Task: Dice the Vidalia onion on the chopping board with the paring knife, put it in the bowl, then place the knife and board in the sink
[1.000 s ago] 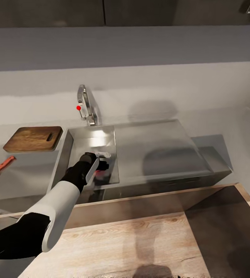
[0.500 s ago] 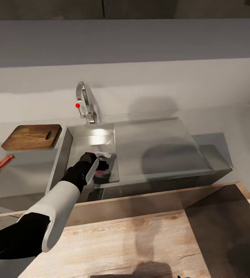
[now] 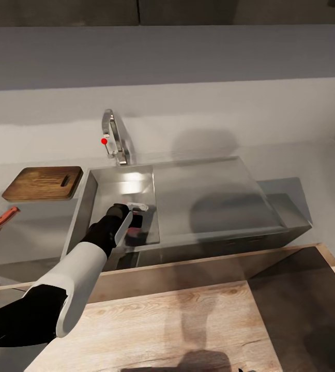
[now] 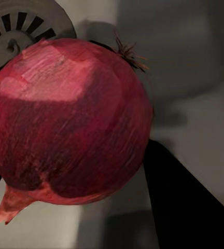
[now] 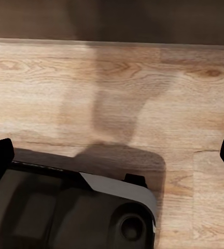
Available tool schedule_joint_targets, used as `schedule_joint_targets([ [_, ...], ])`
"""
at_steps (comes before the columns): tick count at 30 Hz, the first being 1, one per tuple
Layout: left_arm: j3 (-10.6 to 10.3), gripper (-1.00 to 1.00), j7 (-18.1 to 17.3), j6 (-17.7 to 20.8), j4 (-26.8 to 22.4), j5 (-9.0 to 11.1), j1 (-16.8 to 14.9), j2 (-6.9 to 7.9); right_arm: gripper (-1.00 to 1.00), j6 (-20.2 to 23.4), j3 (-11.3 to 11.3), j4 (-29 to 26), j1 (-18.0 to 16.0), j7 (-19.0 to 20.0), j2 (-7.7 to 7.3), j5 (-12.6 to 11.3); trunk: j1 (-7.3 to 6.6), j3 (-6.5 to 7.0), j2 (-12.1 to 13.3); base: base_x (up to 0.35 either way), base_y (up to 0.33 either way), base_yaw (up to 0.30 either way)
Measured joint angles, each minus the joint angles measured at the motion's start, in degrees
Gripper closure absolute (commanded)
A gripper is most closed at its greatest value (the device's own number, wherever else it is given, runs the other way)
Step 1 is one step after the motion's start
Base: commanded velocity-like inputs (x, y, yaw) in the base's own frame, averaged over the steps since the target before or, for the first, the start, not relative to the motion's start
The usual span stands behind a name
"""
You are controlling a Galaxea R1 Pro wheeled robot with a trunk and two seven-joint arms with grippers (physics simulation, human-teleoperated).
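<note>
Grey kitchen worktop (image 3: 302,170) with a steel sink (image 3: 97,181) set in it, tap (image 3: 113,137) behind, wood-topped surface in the foreground. Left arm reaches down into the sink basin; left end effector (image 3: 135,227) sits low near the front wall of the basin.

Onion (image 4: 65,119) is in the sink, right at the end effector: deep red-purple skin, glossy, paler pink patch on top, dry root tuft at one end, short pointed stem tip at the other. Drain grate (image 4: 18,31) is just behind it. Dark fingers (image 4: 184,207) flank the onion on both sides, but contact isn't visible, so can't tell if it's gripped or merely bracketed. From the head camera the onion is just a reddish smear under the wrist.

Chopping board (image 3: 43,183) lies on the worktop beside the sink, clear. Knife (image 3: 1,219) with red handle sits nearer the frame edge, blade cut off.

Right end effector (image 5: 112,155): fingertips at opposite frame edges, spread wide, holding nothing, over the wood surface.
</note>
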Motion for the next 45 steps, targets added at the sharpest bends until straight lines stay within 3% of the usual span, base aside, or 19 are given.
schedule_joint_targets([
  [14,-0.1,1.00,-0.1,0.0,0.2,0.0,0.0,-0.09,-1.00,0.0,0.0,0.0,0.0,0.1,-0.07,0.0,0.00,0.11,0.0,0.000,0.000,0.000],
  [45,0.0,1.00,0.0,0.0,0.2,0.0,0.0,-0.02,-1.00,0.0,0.1,0.0,0.0,0.1,0.01,0.0,0.00,2.93,0.0,0.000,0.000,0.000],
])
